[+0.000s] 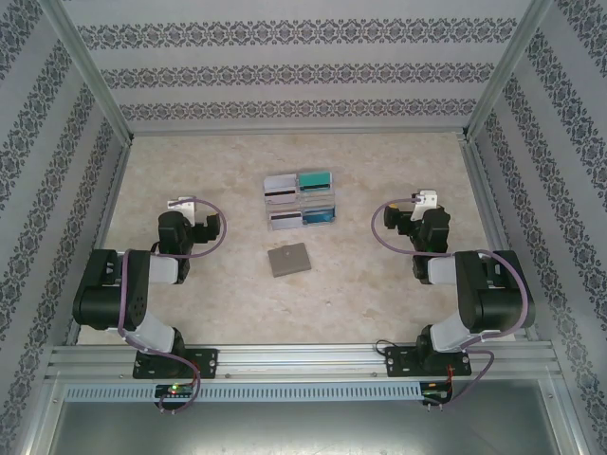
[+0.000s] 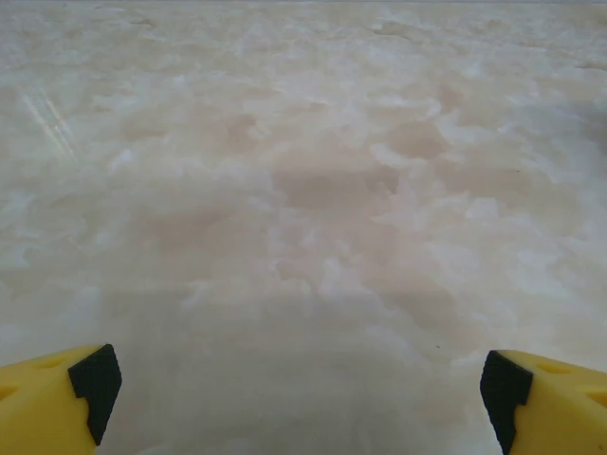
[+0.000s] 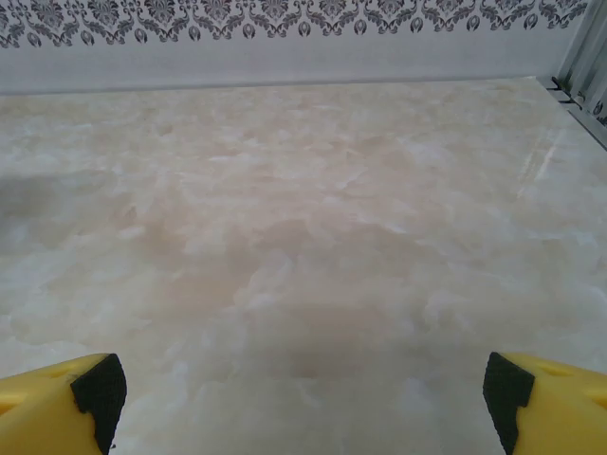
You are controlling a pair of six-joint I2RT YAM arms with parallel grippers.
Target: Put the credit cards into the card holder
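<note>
In the top view the credit cards stand in a four-part rack (image 1: 300, 199) at the table's middle: a white-grey card with a dark stripe (image 1: 280, 187), a teal card (image 1: 314, 178), another white-grey card (image 1: 285, 219) and a blue card (image 1: 321, 214). The card holder (image 1: 288, 259) lies flat and closed, grey-brown, just in front of the rack. My left gripper (image 1: 181, 205) sits folded back to the left of the rack. In its wrist view the left gripper (image 2: 302, 389) is open over bare table. My right gripper (image 1: 423, 201) mirrors it on the right, and the right gripper (image 3: 302, 393) is open with nothing between its yellow fingers (image 3: 57, 403).
The pale marbled table (image 1: 218, 284) is walled by patterned panels (image 1: 303, 76) at the back and sides, with metal posts (image 1: 90, 71) at the corners. A metal rail (image 1: 303, 358) runs along the near edge by the arm bases.
</note>
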